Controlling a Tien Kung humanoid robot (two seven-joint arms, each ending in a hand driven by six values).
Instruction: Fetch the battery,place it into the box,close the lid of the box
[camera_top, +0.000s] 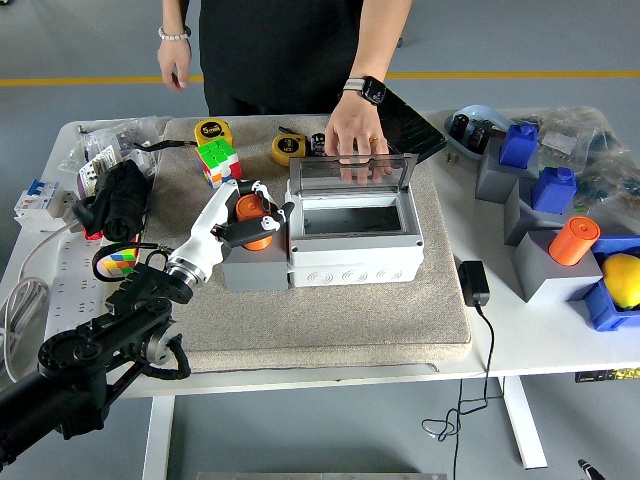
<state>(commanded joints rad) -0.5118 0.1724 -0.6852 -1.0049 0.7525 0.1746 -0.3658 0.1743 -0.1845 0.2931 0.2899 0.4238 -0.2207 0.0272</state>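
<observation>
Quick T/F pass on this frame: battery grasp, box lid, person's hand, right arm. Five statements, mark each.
1. The left hand has its fingers around the orange battery. True.
2. The grey box has its lid shut. False: the clear lid stands open at the back and the inside shows empty.
3. A person's hand rests at the top of the open lid. True.
4. The battery is already inside the box. False: it sits to the left of the box, over the small grey block.
5. The robot's right hand is reaching over the box. False: no right arm shows in the head view.
</observation>
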